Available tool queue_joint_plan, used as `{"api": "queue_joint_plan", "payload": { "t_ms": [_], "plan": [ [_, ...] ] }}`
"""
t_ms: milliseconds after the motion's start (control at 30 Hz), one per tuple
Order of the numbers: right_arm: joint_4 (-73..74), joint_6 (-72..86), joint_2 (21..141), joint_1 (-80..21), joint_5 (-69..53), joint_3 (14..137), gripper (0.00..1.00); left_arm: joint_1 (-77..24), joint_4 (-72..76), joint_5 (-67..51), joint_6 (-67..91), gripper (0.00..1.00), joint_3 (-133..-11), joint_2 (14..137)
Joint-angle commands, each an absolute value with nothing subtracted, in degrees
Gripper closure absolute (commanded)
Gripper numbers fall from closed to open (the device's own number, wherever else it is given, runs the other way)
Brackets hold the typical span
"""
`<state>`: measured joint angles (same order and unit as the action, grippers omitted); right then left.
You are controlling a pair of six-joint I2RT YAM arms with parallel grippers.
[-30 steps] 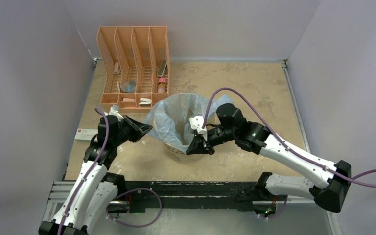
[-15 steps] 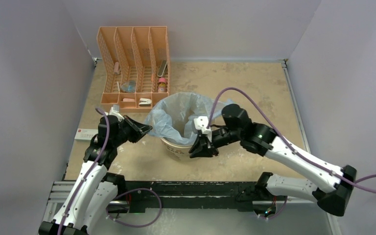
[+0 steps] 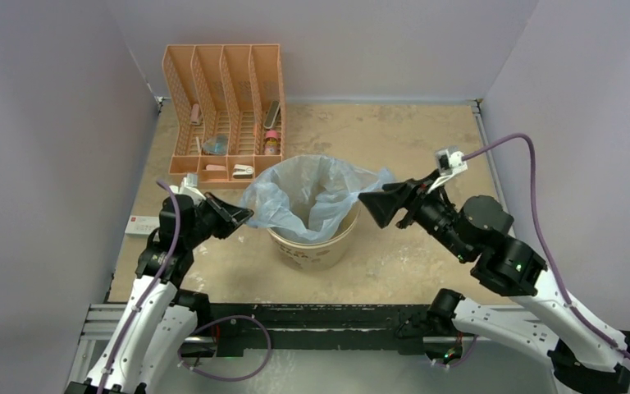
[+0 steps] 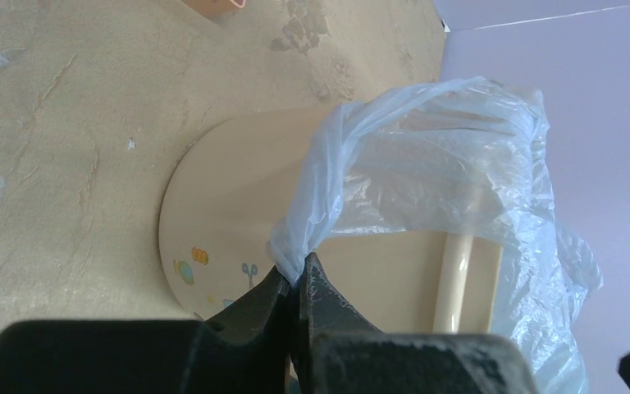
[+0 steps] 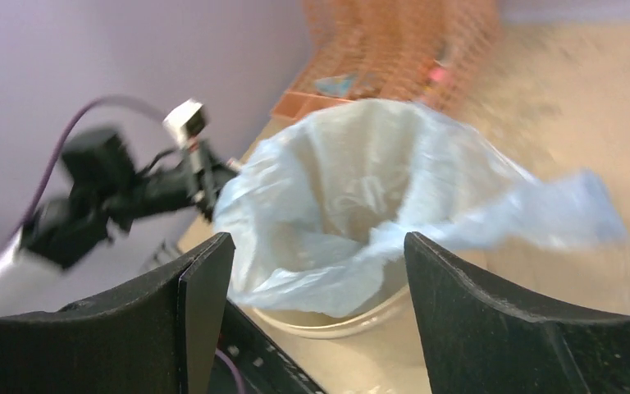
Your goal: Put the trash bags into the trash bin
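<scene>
**benchbot_dan:** So where is the robot at with this one? The bag looks mostly in the bin to me. It's sunk down inside with the mouth gaping open, though the edges poke up above the rim all round.

**mika_r:** Yeah, I'd call it the lining-up stage, not finished. The left gripper sits just left of the bin, clamped tight on a bunched corner of the film. The left wrist view shows the plastic pinched right between the jaws, pulled out past the rim. The right gripper is just right of the bin, jaws spread wide with nothing in them.

**benchbot_dan:** And there's that loose flap hanging off the right side of the bin, close to those open jaws.

**mika_r:** My guess is that's the next job: close on that flap near the rim, then either fold it over the edge or push it down inside. The film is limp and see-through, so a shallow pinch could miss or slip. The left side probably needs to hold while that happens. The orange file rack behind the bin doesn't come into it.
</scene>
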<state>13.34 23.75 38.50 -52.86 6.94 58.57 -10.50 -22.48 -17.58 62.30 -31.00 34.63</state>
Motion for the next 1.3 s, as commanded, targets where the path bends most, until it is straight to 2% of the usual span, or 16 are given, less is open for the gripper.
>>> {"api": "queue_joint_plan", "payload": {
  "t_ms": [0, 100, 267, 567, 667, 767, 833, 1067, 1267],
  "plan": [
    [29.44, 53.4, 39.94, -52.82, 33.96, 61.24, 0.21, -10.2, -22.9, -17.84, 59.97, 1.0, -34.41, 33.8],
    [29.6, 59.66, 40.08, -52.82, 31.04, 59.56, 0.22, -10.2, -22.97, -18.06, 59.98, 1.0, -34.2, 33.18],
    [21.81, 65.89, 41.73, -52.82, 25.49, 57.52, 0.28, -10.2, -23.1, -18.72, 59.25, 1.0, -34.28, 32.9],
    [21.91, 68.36, 48.56, -52.82, 28.33, 57.6, 0.43, -10.2, -23.27, -19.65, 58.63, 1.0, -33.94, 32.73],
    [22.07, 67.97, 50.2, -52.82, 27.19, 57.63, 0.58, -10.2, -23.46, -19.93, 58.65, 1.0, -33.76, 32.51],
    [25.0, 68.31, 50.92, -52.82, 28.06, 57.97, 0.93, -10.2, -23.68, -19.86, 58.67, 1.0, -33.58, 32.13],
    [26.88, 68.47, 49.97, -52.82, 29.16, 57.76, 1.0, -10.2, -24.13, -19.74, 58.46, 1.0, -33.74, 31.86],
    [25.74, 62.72, 43.55, -52.82, 27.3, 54.2, 1.0, -10.24, -24.83, -19.89, 58.01, 1.0, -33.81, 31.1],
    [25.94, 61.59, 42.85, -52.82, 22.58, 50.07, 0.98, -10.2, -26.05, -21.31, 57.72, 1.0, -32.91, 30.82]
  ]
}}
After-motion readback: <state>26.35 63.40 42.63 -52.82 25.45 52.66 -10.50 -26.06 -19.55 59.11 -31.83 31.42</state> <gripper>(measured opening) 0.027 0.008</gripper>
